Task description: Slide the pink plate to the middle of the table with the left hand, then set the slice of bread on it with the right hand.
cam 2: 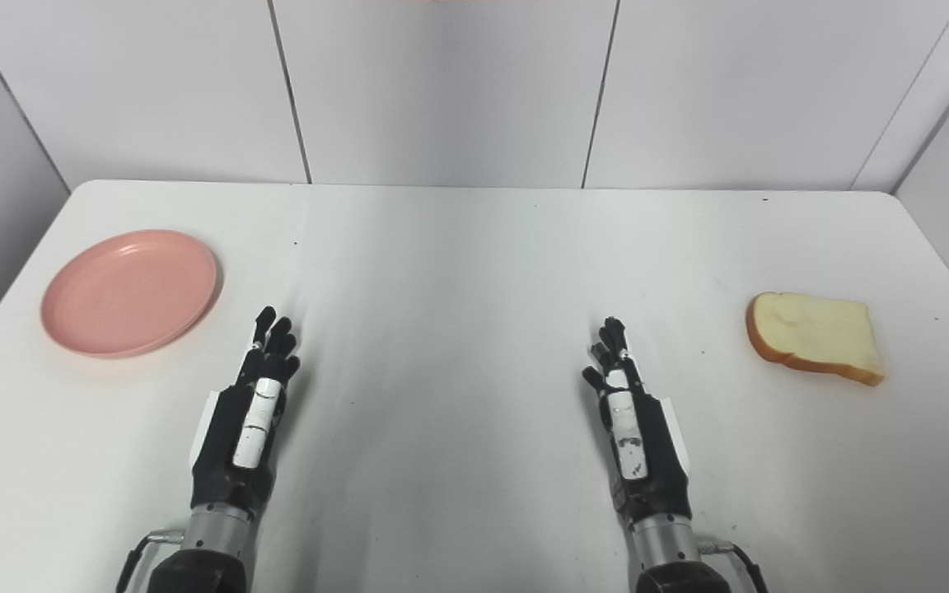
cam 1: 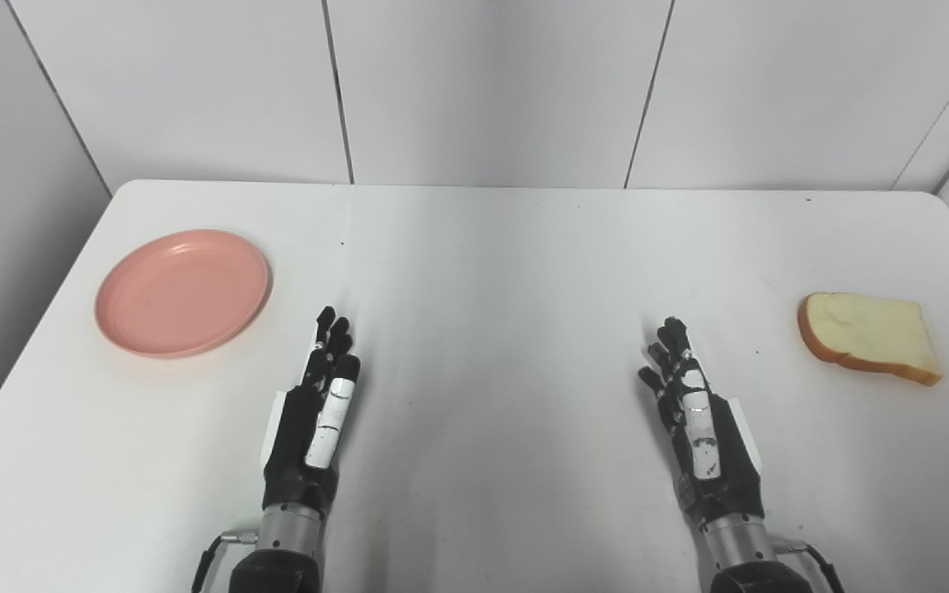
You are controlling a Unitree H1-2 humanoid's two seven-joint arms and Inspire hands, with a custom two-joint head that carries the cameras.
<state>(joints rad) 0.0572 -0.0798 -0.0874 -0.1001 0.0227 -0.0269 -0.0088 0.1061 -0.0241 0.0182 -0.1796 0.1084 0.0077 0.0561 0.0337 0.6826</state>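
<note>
Nearest me, both arms come up from the table's front edge and rest low over the white table point(cam 1: 483, 272), each set edge-on with the thumb side up. The left hand point(cam 1: 318, 420) has its fingers stretched forward and held close together, grasping nothing; the right hand point(cam 1: 701, 428) looks the same, fingers extended and a little more fanned, also empty. Neither touches anything but perhaps the tabletop, and I can't tell whether they actually rest on it or hang just above. A bit farther out, the plate point(cam 1: 182, 292) sits toward the left side, up and left of the left hand's fingertips and clear of them. The bread point(cam 1: 868, 338) lies flat near the right edge, well apart from the right hand and about level with its fingertips. Beyond that the middle of the table runs back to the pale wall panels. Nothing has been done yet, by my reading; the slide comes first. The plate is shallow and smooth, so a push high on the rim could tip it or let fingers skate over it, and an off-centre push could spin it rather than move it straight. Pushing too hard may carry it past the middle. The bread lies flat, so fingers may struggle to get under it and could crush or tear it.
</note>
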